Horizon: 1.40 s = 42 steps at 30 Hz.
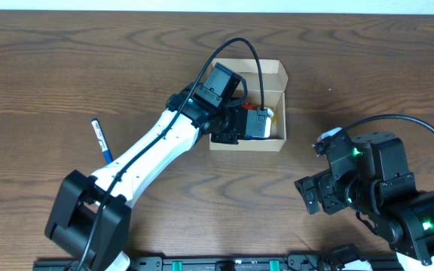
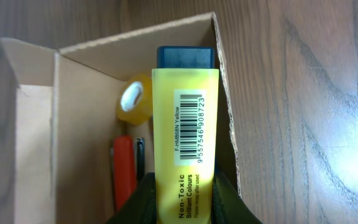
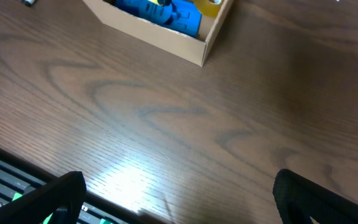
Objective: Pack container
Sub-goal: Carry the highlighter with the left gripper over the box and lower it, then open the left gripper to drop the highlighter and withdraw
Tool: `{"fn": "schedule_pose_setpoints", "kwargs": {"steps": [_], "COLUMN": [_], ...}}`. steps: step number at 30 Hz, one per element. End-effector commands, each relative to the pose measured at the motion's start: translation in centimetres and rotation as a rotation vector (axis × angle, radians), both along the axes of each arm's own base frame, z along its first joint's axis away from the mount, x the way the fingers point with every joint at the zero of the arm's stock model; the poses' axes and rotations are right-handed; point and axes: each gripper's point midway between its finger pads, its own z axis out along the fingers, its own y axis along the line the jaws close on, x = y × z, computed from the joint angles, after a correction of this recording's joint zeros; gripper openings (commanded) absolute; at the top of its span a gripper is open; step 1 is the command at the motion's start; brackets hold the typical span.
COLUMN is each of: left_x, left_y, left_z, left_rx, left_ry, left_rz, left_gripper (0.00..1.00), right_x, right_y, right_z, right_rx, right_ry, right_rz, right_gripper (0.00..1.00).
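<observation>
Left end effector pinches a yellow highlighter over the container. Right end effector hangs spread above the bench.

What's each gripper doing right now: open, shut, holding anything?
Left gripper: closed on a yellow highlighter, over the open box.
Right gripper: open, holding nothing.

One dark wood-grain table; slim blue pen lying on it; yellow plastic highlighter with barcode label; yellowish tape roll; red pen.
</observation>
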Motion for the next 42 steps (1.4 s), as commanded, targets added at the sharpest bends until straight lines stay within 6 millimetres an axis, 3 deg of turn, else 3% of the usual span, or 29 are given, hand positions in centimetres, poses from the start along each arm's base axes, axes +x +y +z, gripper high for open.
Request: {"fn": "schedule_pose_setpoints", "kwargs": {"steps": [1,14,17,20,29,32,36,42], "left_x": [0.0,0.0,0.1,0.1,0.9,2.6,5.3,7.3], "left_y": [-0.4,-0.2,-0.2,-0.3,-0.4,-0.1,0.9,5.4], "left_z": [-0.9,-2.1,-2.1,-2.1,-1.5,0.4,4.9,12.1], "left_rx": [-0.002,0.018,0.014,0.01,0.0,-0.007,-0.064,-0.19], "left_ry": [0.03,0.057,0.069,0.076,0.049,0.008,-0.039,-0.055], "left_rz": [-0.005,0.005,0.024,0.036,0.065,0.164,0.39,0.737], "left_gripper": [0.06,0.06,0.3,0.38,0.45,0.47,0.47,0.58], "right_x": [-0.1,-0.1,-0.1,-0.1,-0.1,-0.1,-0.1,-0.1], "right_y": [0.0,0.0,0.0,0.0,0.0,0.0,-0.1,0.0], "right_z": [-0.1,-0.1,-0.1,-0.1,-0.1,-0.1,-0.1,-0.1], "right_rx": [0.004,0.004,0.004,0.004,0.004,0.004,0.003,0.004], "right_ry": [0.004,0.004,0.004,0.004,0.004,0.004,0.004,0.004], "right_rz": [-0.002,-0.002,-0.002,-0.002,-0.002,-0.002,-0.003,-0.002], "right_gripper": [0.99,0.99,0.99,0.99,0.99,0.99,0.99,0.99]}}
